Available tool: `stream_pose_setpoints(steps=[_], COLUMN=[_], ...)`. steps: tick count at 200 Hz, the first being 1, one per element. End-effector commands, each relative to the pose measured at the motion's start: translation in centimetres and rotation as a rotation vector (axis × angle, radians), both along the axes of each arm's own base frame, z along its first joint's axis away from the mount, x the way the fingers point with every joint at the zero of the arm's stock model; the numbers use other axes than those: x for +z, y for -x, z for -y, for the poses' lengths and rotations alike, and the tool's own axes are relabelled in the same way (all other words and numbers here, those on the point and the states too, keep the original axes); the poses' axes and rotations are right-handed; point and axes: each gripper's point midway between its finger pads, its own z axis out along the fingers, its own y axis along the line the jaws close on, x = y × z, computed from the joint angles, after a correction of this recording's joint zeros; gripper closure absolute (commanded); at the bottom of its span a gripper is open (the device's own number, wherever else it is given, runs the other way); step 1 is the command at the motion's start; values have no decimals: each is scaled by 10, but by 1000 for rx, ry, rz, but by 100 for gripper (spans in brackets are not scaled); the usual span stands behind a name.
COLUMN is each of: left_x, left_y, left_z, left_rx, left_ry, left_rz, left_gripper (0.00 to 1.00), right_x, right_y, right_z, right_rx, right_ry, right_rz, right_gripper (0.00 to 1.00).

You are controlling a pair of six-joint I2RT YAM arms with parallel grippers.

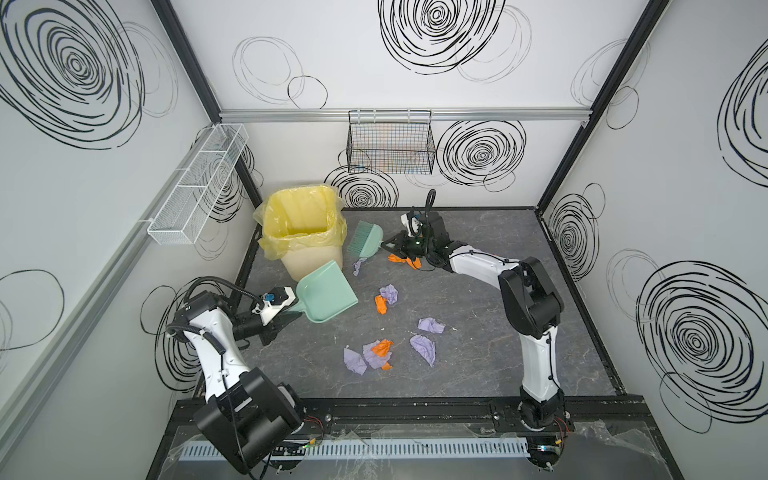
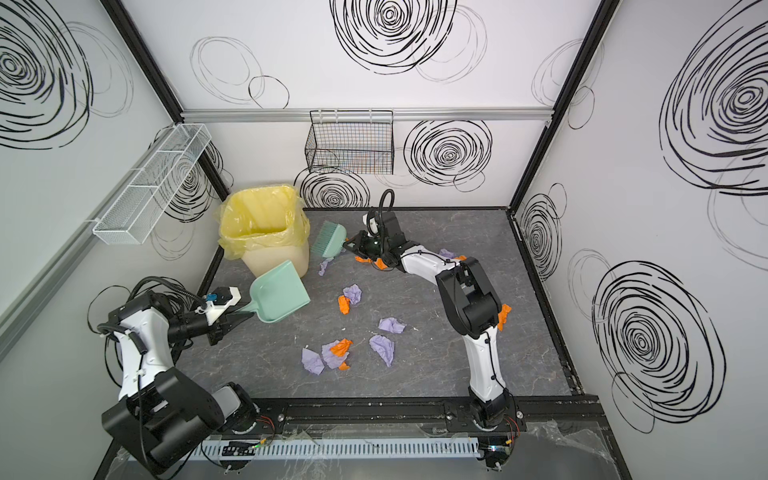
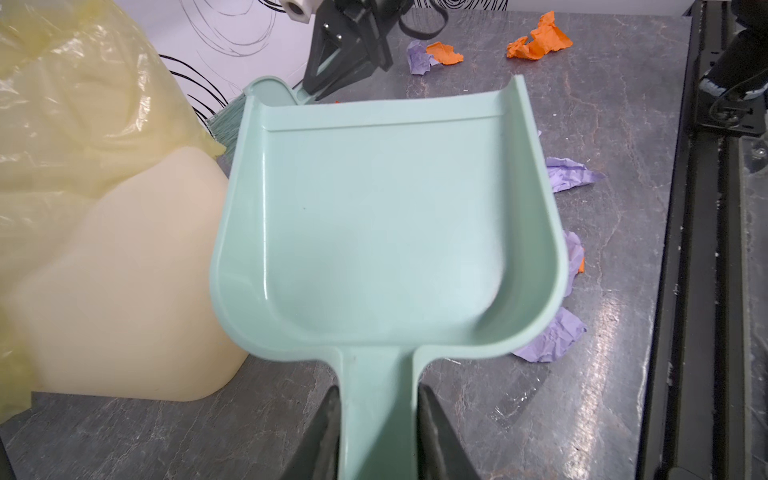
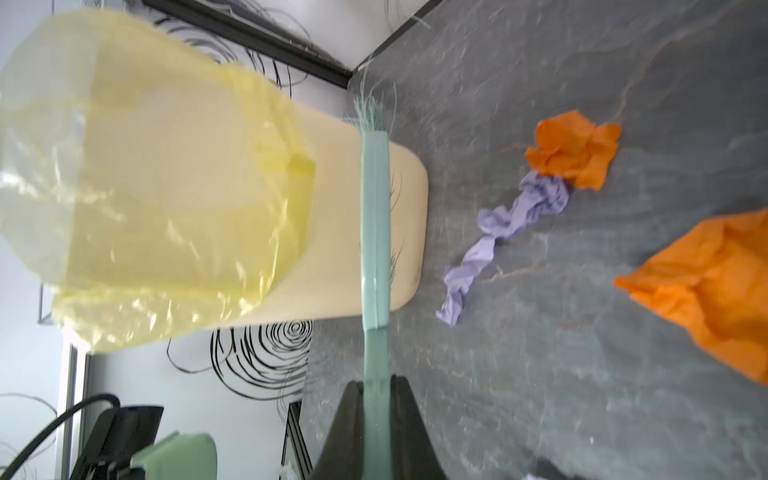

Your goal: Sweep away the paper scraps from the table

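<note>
Several orange and lavender paper scraps lie on the dark grey table, most in a loose group at the middle and front. My left gripper is shut on the handle of a mint-green dustpan, which is empty and sits beside the bin. My right gripper is shut on the handle of a mint-green brush at the back, its bristles near the bin. An orange scrap and a twisted lavender scrap lie close to the brush.
A cream bin with a yellow liner stands at the back left corner. A black wire basket hangs on the back wall and a white mesh shelf on the left wall. A black rail runs along the front edge.
</note>
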Motion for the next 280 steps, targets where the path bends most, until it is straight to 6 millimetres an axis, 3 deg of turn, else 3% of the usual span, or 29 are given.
stream_pose_setpoints(steps=[1, 35, 70, 120, 160, 190, 210, 226, 251, 280], left_x=[1, -4, -6, -9, -10, -13, -16, -17, -17, -16], left_y=[4, 7, 6, 5, 4, 5, 5, 3, -2, -5], left_z=[9, 10, 11, 13, 12, 13, 13, 13, 12, 15], left_rx=[-13, -25, -32, -46, -48, -56, -63, -66, -68, -73], left_ry=[49, 33, 47, 72, 75, 82, 92, 109, 139, 171], left_rz=[-15, -30, -35, -47, -42, -43, -46, -52, -58, -62], left_gripper=[100, 100, 100, 100, 100, 100, 100, 100, 100, 100], right_x=[29, -13, -51, -78, -103, -117, -112, -94, -51, 0], right_y=[-36, -71, -66, -22, 31, 82, 112, 126, 131, 119], right_z=[-2, 1, 5, 28, 75, 119, 144, 154, 149, 132], right_rx=[-43, -73, -59, -21, -1, 9, 3, -5, -1, -5], right_ry=[-100, -87, -77, 18, 166, 259, 292, 278, 216, 159], right_rz=[44, -40, -121, -159, -203, -237, -233, -198, -122, -32], right_gripper=[100, 100, 100, 100, 100, 100, 100, 100, 100, 100])
